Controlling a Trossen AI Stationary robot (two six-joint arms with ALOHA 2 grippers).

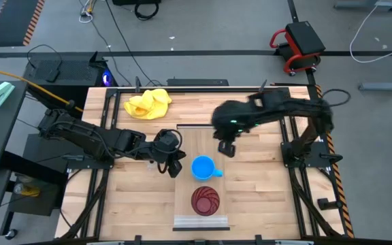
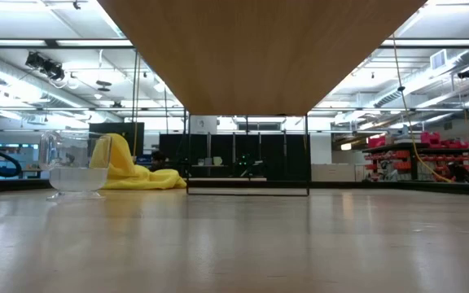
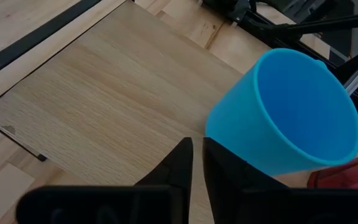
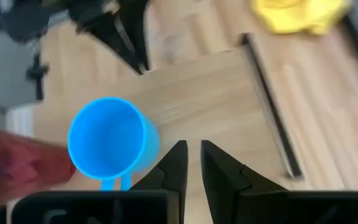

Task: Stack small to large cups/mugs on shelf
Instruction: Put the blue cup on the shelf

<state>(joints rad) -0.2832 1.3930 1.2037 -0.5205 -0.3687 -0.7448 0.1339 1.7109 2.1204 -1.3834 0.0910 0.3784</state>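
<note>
The blue mug [image 1: 203, 167] stands upright on the light wooden shelf [image 1: 197, 141], with its handle toward the table's right. The dark red tumbler [image 1: 205, 201] stands on the shelf nearer the front end. The clear glass cup [image 2: 75, 167] stands on the tabletop beside the yellow cloth [image 2: 133, 172] in the low view. My left gripper [image 1: 175, 168] is shut at the shelf's left edge, just left of the mug [image 3: 291, 112]. My right gripper [image 1: 226, 148] is shut over the shelf, just beyond the mug [image 4: 107, 138]. Neither gripper touches anything.
The yellow cloth [image 1: 148, 103] lies at the table's far left. A dark bar [image 1: 199, 126] marks the shelf's far end. Bare shelf surface [image 3: 104, 81] lies between the mug and that end. In the low view the shelf's underside [image 2: 259, 57] spans overhead.
</note>
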